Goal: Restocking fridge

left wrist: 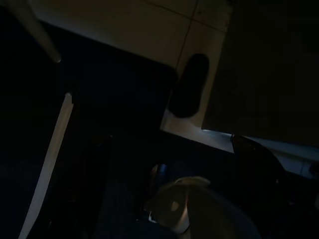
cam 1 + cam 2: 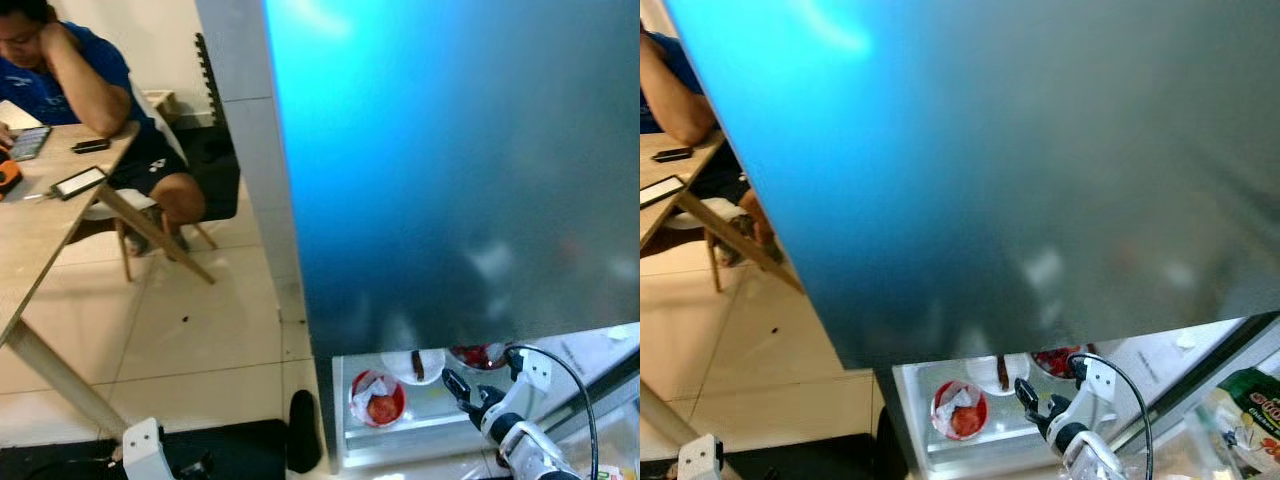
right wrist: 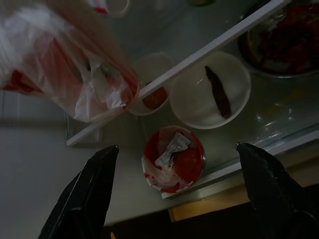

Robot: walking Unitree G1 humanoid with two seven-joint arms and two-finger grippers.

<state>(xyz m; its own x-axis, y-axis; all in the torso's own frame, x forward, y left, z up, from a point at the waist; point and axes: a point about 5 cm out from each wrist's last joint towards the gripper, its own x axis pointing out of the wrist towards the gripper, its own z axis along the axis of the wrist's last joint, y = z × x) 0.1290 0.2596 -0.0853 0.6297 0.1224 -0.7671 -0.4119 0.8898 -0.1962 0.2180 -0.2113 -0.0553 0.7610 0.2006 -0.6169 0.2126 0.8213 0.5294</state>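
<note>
Below the blue fridge door (image 2: 450, 160), the right gripper (image 3: 177, 191) is hanging over the glass shelf (image 3: 279, 129) with its fingers (image 3: 84, 199) spread apart and holding nothing, to the right of a red bowl (image 3: 174, 158) sitting beside a white bowl (image 3: 209, 92); a person (image 2: 90, 90) is sitting at the wooden table (image 2: 40, 230)

The right gripper (image 3: 174, 199) is spread wide before the glass shelf (image 3: 279, 114). Straight ahead stands a red bowl (image 3: 173, 158), behind it a white bowl (image 3: 209, 92). A plastic bag (image 3: 70, 64) hangs above one finger.
</note>
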